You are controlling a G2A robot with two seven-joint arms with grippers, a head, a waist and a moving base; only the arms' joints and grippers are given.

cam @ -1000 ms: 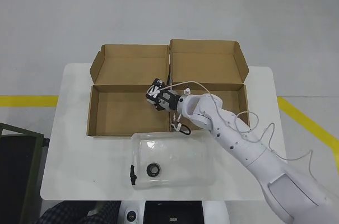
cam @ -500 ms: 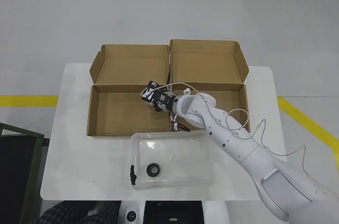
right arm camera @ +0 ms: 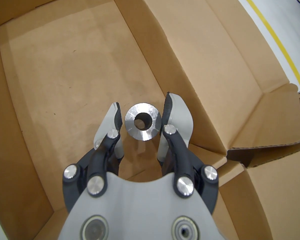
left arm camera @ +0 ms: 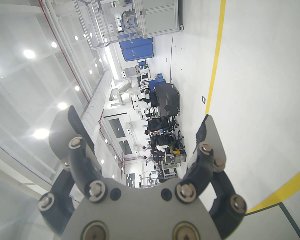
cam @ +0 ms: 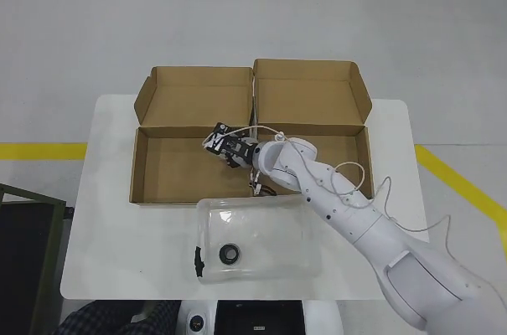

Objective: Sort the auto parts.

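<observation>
In the right wrist view my right gripper [right arm camera: 143, 102] is opening around a short silver metal bushing [right arm camera: 143, 123] with a round bore, above the floor of the left cardboard box [right arm camera: 65, 58]. The top view places that gripper [cam: 215, 142] over the back right part of the left box [cam: 173, 172]. A black ring [cam: 230, 252] and a small black part [cam: 199, 261] lie in the clear plastic bin [cam: 303, 213]. My left gripper [left arm camera: 139, 113] is open with nothing between its fingers and points off into the room.
A second open cardboard box [cam: 354, 146] stands to the right of the first. Both lids stand up at the back. The white table [cam: 111, 243] is bare left of the bin.
My right gripper has moved down a little over the left box.
</observation>
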